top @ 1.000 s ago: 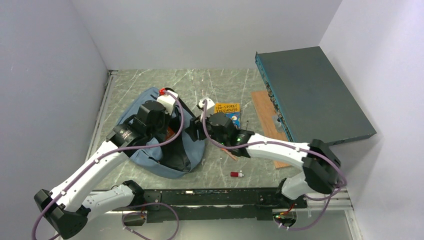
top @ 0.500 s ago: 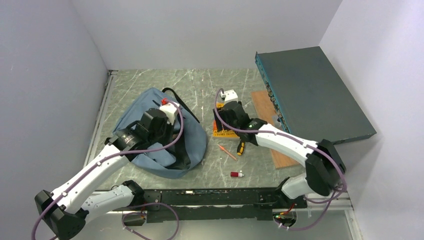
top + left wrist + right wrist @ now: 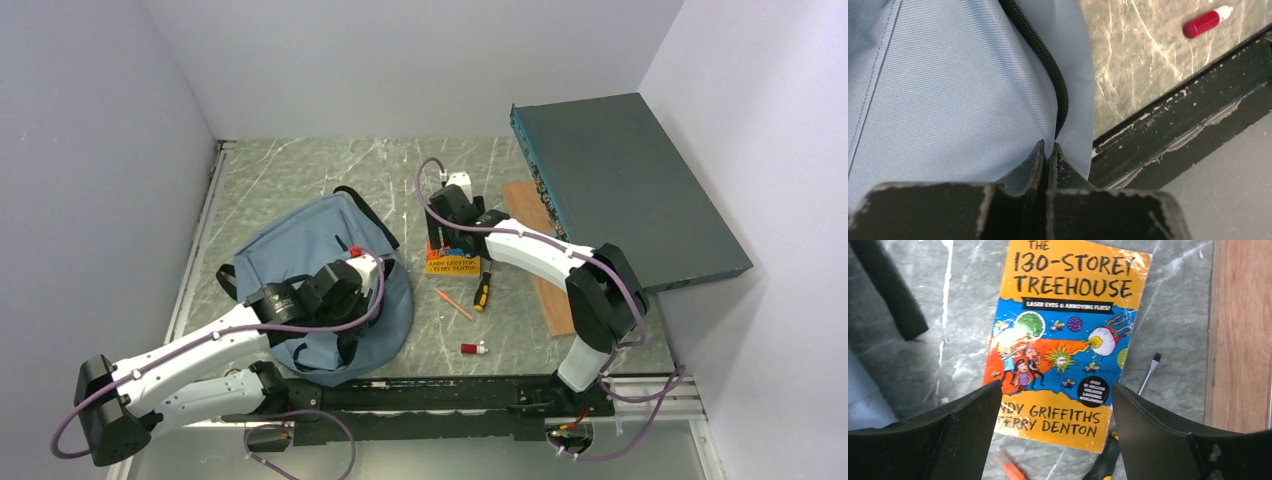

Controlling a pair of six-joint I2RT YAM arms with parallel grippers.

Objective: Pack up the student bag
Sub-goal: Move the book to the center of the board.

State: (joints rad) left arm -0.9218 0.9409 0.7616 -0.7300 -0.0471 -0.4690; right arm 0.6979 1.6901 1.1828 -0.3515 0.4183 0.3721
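Bag [image 3: 300, 250] lies flat on the left-centre of the table [image 3: 290, 165], its near hem close to the black front rail [image 3: 1168, 135], with a black strap [image 3: 365, 205] trailing off its far side. Left gripper [image 3: 1048, 150] is low over the bag's near right edge. Its fingers are pressed together, tips against the blue cloth just below the end of the zipper [image 3: 1045, 55]; cannot tell whether any cloth is nipped between them. Right gripper [image 3: 1055, 390] hangs over the book [image 3: 1068, 340], with fingers spread wide on either side of its lower half and nothing held. The book lies cover up, right of the bag and apart from it. Just in front of the book lie a screwdriver [image 3: 482, 291] and an orange pencil [image 3: 455, 303]. A red marker [image 3: 474, 348] lies nearer the front rail. A wooden board [image 3: 535, 235] lies right of the book, partly under the tilted teal box [image 3: 630, 190].
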